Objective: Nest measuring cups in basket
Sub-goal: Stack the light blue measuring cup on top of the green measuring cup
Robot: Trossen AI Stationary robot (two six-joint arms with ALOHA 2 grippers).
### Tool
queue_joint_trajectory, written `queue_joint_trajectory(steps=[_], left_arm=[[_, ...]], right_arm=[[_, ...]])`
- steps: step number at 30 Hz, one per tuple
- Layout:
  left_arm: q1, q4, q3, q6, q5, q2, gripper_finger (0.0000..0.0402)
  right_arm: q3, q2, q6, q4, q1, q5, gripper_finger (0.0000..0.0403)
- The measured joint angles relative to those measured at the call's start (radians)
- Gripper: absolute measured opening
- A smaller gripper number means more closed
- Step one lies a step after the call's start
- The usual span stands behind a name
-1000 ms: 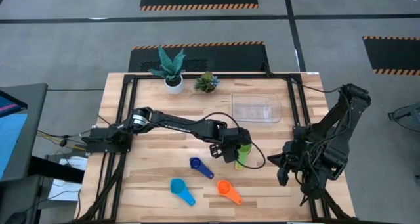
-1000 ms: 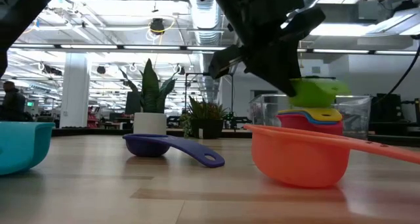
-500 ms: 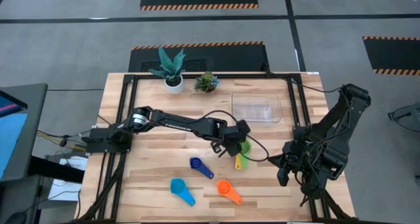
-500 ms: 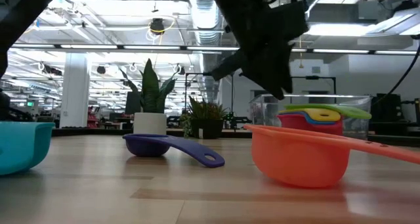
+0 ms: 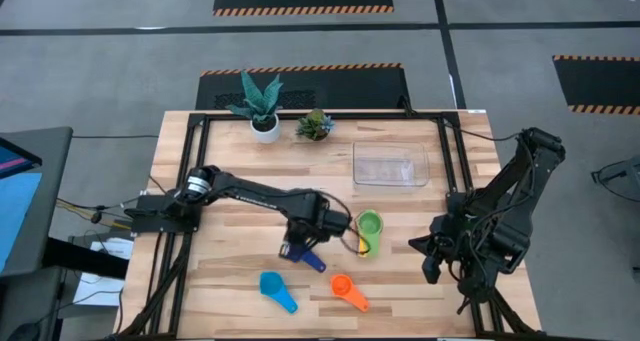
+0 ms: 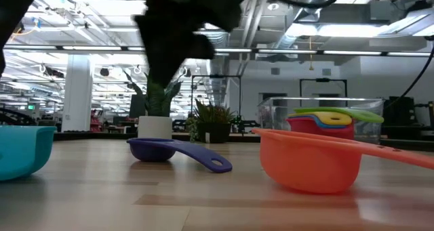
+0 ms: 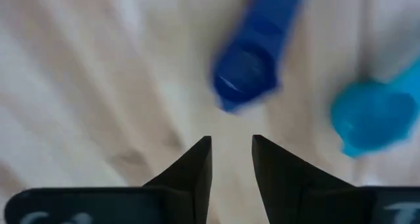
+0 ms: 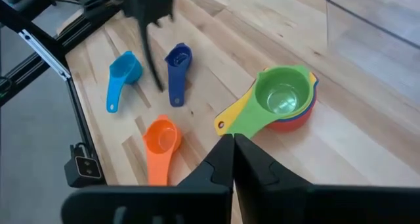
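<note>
Measuring cups: none in the clear basket at table's far side. Nested stack, green cup on top, sits just in front of it. Left gripper hovers over the dark blue cup, fingers narrowly apart, empty. Right gripper pinched closed, parked right. Light blue cup and orange cup lie loose near the front.

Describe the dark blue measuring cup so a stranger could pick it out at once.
On the wooden table, look under the left gripper, left of the nested stack topped by the green cup. The dark blue cup lies there alone, darker and smaller than the light blue cup and orange cup nearby.
</note>
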Motion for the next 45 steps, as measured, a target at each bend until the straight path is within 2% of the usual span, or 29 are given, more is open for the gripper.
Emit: queue_joint_trajectory(steps=[6,11,14,18,23,28,32,37,45], left_arm=[[-0.102,-0.067,-0.072,-0.013,0.135,0.0,0.0098],[-0.2,-0.062,-0.134,-0.07,0.144,-0.02,0.0098],[-0.259,-0.004,-0.209,-0.141,0.132,-0.074,0.0098],[-0.322,0.216,-0.373,-0.255,0.024,-0.198,0.0098],[-0.322,0.631,-0.557,-0.362,-0.185,-0.343,0.0098],[-0.273,1.001,-0.59,-0.271,-0.245,-0.325,0.0098],[-0.236,1.195,-0.576,-0.18,-0.273,-0.253,0.0098],[-0.22,1.154,-0.5,-0.162,-0.231,-0.189,0.0098],[-0.254,0.727,-0.442,-0.422,-0.201,-0.208,0.0098]], right_arm=[[0.0,0.0,0.0,0.0,0.0,0.0,0.0025],[0.0,0.004,0.0,0.0,0.0,0.0,0.0021],[0.0,0.004,0.0,0.002,0.001,-0.003,0.0022],[0.0,0.004,0.0,0.002,0.001,-0.008,0.0027],[0.0,0.004,0.0,0.001,0.001,-0.026,0.0029],[0.0,0.004,-0.002,0.002,0.001,-0.027,0.0026],[0.0,0.004,-0.001,0.002,0.001,-0.043,0.0027],[0.0,0.004,-0.001,0.002,0.001,-0.139,0.0026],[0.0,0.004,-0.023,0.002,0.003,-0.161,0.0026]])
